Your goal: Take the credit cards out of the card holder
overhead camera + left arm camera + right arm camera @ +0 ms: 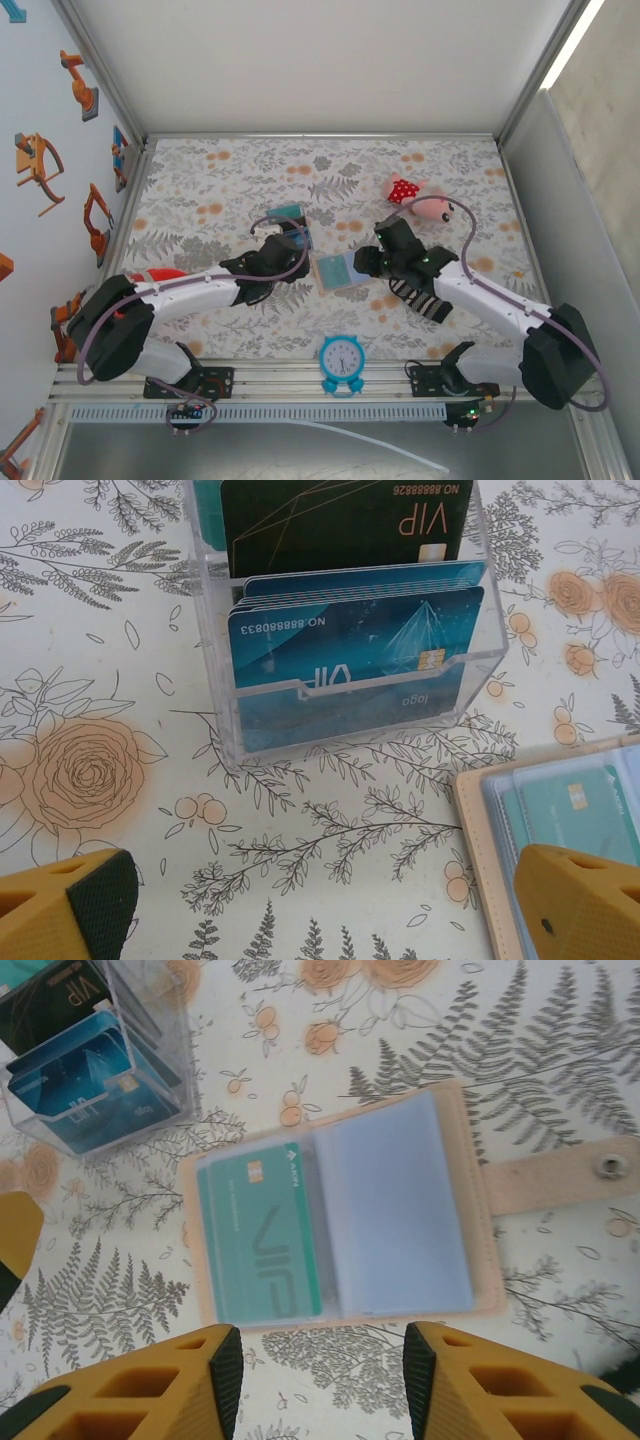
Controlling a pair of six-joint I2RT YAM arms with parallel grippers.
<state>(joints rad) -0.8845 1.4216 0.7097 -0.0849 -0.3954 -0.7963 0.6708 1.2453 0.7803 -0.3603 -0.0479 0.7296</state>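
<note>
Card holder (400,1210), tan, flat, shows teal card (262,1235); left tool (320,900), right tool (322,1358) released.

Open card holder (338,270) on floral table (220,180)

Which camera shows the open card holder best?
The right wrist view: the card holder lies open and whole, a teal card inside. The left wrist view catches a corner; the top view shows it small.

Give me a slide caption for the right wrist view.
Tan card holder lies open on the floral tablecloth, a teal card in one sleeve.
</note>
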